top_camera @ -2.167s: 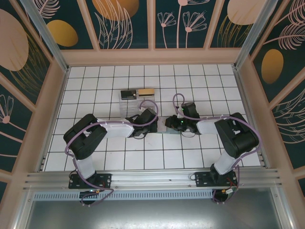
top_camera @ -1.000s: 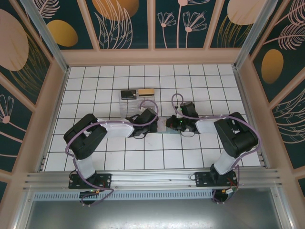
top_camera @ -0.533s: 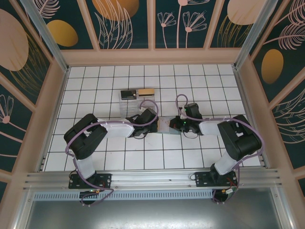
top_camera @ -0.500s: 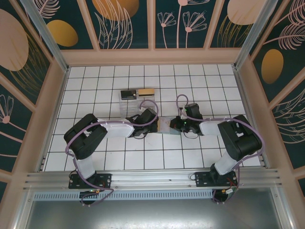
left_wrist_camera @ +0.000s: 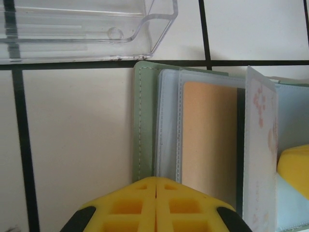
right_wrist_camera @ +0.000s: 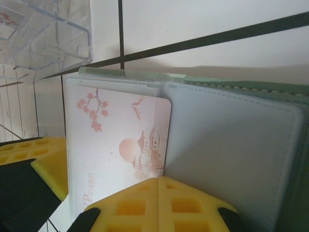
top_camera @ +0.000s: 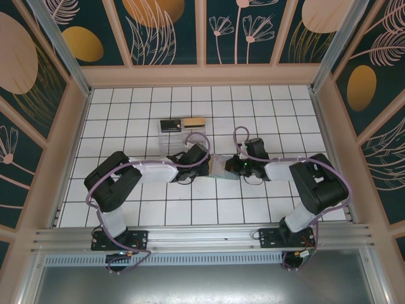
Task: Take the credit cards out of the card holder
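Observation:
The grey-green card holder [top_camera: 218,166] lies open on the tiles between both grippers. In the left wrist view its left panel [left_wrist_camera: 145,121] holds a tan-gold credit card [left_wrist_camera: 210,135] inside a clear sleeve. A sleeve leaf [left_wrist_camera: 260,145] stands raised, with a pale card printed with pink blossoms [right_wrist_camera: 116,140] in it. My left gripper [left_wrist_camera: 155,181] is shut, its tip resting on the holder's near left edge. My right gripper [right_wrist_camera: 158,181] is shut with its tip against the foot of that raised leaf. Nothing shows between either pair of fingers.
A clear plastic box [top_camera: 174,138] stands just beyond the holder, close to the left gripper [top_camera: 207,163]. A tan card [top_camera: 193,121] and a dark one [top_camera: 169,125] lie at its far side. Wooden walls ring the tiled floor [top_camera: 253,209].
The right gripper drew a little to the right, then stayed about there. More of the holder's green now shows between the grippers. The left arm barely moved.

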`<state>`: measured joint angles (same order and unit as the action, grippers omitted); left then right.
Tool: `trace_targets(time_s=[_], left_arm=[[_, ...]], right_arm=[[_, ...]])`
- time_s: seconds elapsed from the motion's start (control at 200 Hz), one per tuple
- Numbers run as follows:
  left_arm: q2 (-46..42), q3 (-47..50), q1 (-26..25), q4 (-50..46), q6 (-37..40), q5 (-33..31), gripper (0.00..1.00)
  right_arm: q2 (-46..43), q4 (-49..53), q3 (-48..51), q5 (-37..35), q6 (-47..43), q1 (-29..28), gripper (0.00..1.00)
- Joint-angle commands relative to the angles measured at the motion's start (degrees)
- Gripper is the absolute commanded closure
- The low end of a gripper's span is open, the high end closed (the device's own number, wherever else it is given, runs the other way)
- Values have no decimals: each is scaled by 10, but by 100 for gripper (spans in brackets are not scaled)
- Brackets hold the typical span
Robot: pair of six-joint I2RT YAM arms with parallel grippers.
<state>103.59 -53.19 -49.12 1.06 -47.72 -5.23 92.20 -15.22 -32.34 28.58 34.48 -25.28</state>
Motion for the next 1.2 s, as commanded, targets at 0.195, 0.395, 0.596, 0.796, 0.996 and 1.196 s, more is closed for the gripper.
trace_targets(time_s=[0.195,0.395,0.596,0.796,0.996,1.196], left_arm=[[-51,-36,0,-56,12,-24,67],[-42,-55,0,-30,29,6,79],[-11,-64,-1,-19,34,18,93],[13,-67,-1,-7,32,29,96],[31,-61,-1,-26,24,11,98],[49,-48,-1,-12,13,25,99]], right_arm=[[1,-2,-12,2,-6,-4,93],[-14,-4,-15,5,-4,-4,82],[-24,-3,-15,4,-3,-3,80],[-13,-13,-14,10,1,-3,80],[-14,-12,-14,10,1,-3,80],[-15,-17,-12,14,4,-3,80]])
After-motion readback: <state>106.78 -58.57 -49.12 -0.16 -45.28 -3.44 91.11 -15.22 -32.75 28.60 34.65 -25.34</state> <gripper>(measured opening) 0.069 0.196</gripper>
